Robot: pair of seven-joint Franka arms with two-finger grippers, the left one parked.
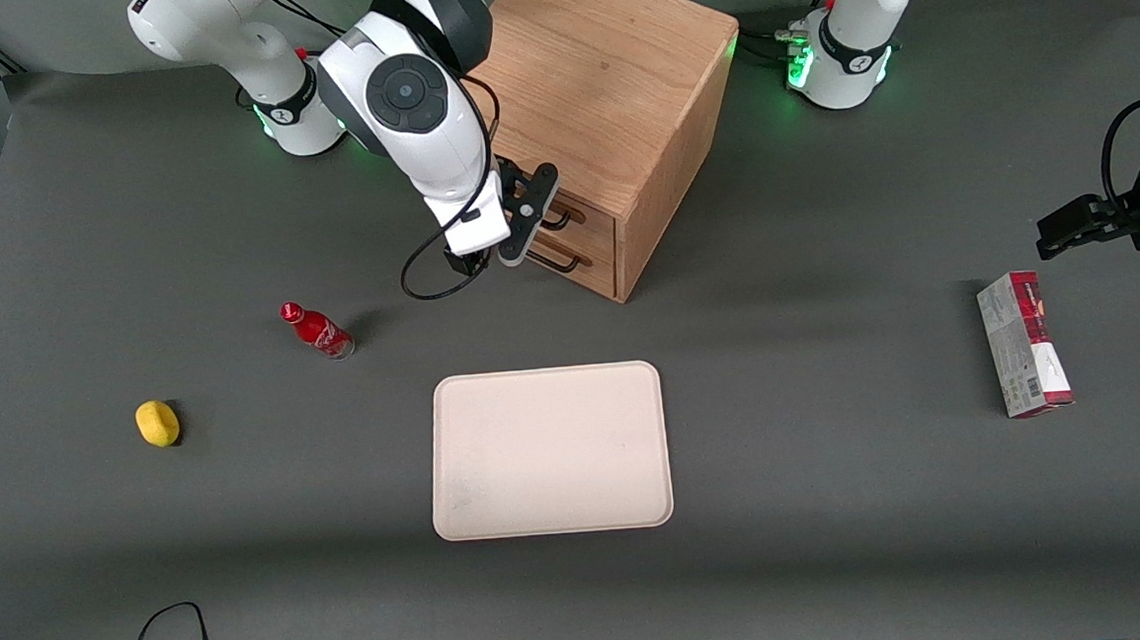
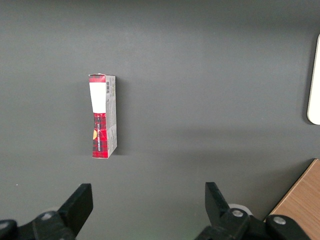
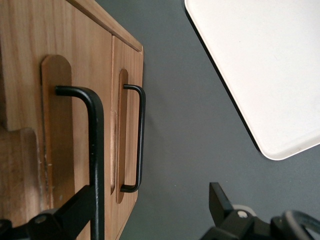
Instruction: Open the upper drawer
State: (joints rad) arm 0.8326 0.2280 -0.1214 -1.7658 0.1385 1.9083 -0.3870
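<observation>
no readable text anywhere; red and grey cardboard carton toward parked arm's end has a barcode, print too small to read; small red bottle label illegible; end effector at drawer handles, unmarked

The cabinet stands mid-table at the edge farthest from the front camera, the gripper at its upper drawer (handle between the spread fingers). The tray lies nearer the camera; the carton toward the parked arm's end.
</observation>
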